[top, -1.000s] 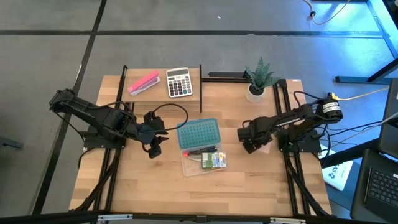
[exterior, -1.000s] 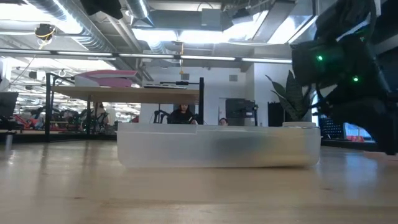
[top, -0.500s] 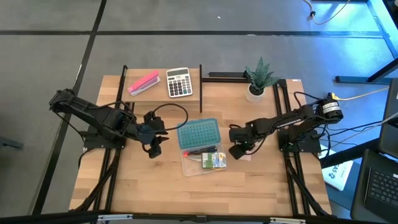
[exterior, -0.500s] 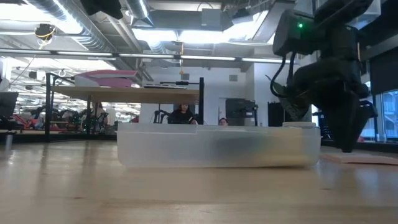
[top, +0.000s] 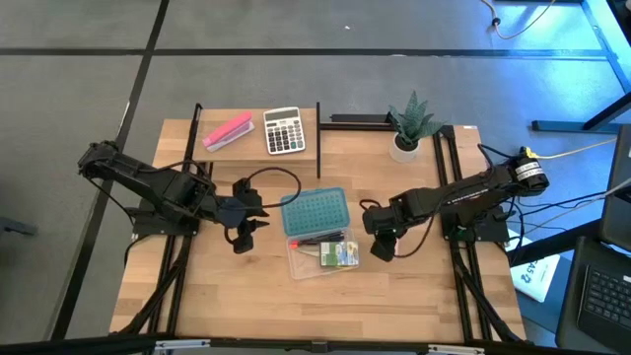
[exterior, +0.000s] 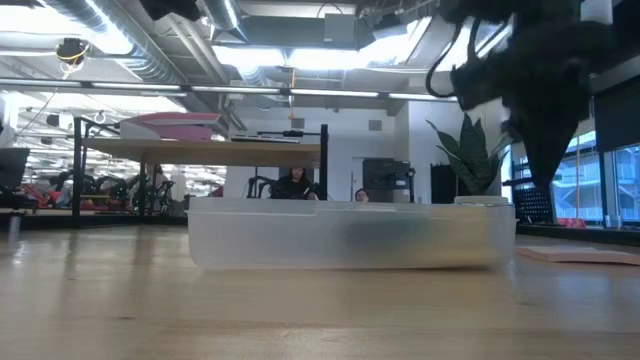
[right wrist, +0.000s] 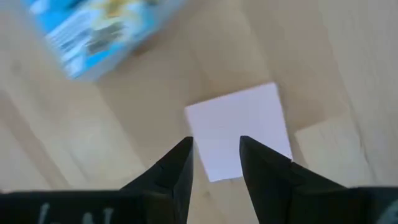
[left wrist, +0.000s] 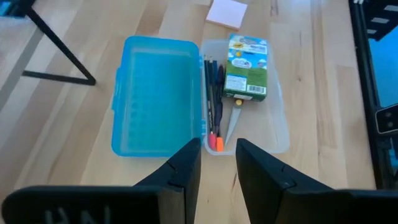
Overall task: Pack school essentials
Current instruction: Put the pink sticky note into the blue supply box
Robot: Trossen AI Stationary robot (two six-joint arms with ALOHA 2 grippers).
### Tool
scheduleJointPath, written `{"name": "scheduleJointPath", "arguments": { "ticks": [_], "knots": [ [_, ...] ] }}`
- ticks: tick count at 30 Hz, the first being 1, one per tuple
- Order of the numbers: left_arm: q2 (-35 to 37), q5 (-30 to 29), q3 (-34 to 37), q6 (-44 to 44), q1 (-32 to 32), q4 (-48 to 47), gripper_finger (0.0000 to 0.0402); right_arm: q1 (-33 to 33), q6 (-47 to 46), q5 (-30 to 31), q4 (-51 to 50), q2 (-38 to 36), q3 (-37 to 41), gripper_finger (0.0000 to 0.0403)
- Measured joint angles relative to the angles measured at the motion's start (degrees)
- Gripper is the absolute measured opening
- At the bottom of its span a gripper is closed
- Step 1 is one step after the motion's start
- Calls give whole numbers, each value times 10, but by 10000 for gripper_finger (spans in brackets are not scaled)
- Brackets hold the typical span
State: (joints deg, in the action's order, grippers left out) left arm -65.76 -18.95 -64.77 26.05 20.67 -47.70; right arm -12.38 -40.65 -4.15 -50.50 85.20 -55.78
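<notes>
The pencil case lies open at mid-table, with its blue lid (top: 315, 210) flat beside its clear tray (top: 325, 258). In the tray lie the yellow-green crayon box (left wrist: 247, 76), dark pens (left wrist: 213, 99) and a red-tipped pencil (left wrist: 215, 142). Scissors and eraser do not show plainly. My left gripper (top: 243, 233) is open and empty, left of the case, pointing at it. My right gripper (top: 381, 247) is open and empty, right of the tray, pointing down above a pale pink paper pad (right wrist: 239, 127) on the table. The low view shows its fingertips (exterior: 548, 195) clear of the table.
A raised shelf at the far edge holds a pink oblong block (top: 228, 130) and a grey calculator (top: 284, 130). A potted plant (top: 409, 123) stands at the far right. Bare wood lies along the near edge (top: 315, 306).
My right gripper has gone toward the table's left, from the right side up to the tray, and now stands over the pink pad. In the last half second it has risen a little off the table.
</notes>
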Motion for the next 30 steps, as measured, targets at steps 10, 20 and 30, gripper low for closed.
{"name": "scheduleJointPath", "arguments": {
  "ticks": [10, 20, 30],
  "knots": [
    [0, 6, 0, -84, 0, 32, 94, -15, 81, 6, -20, 0, -20, 133],
    [0, 6, 0, -101, 0, 38, 94, -15, 94, -6, -21, 0, -20, 133],
    [0, 6, 0, -101, 0, 37, 94, -15, 81, -4, -15, 0, -20, 133]
  ]
}}
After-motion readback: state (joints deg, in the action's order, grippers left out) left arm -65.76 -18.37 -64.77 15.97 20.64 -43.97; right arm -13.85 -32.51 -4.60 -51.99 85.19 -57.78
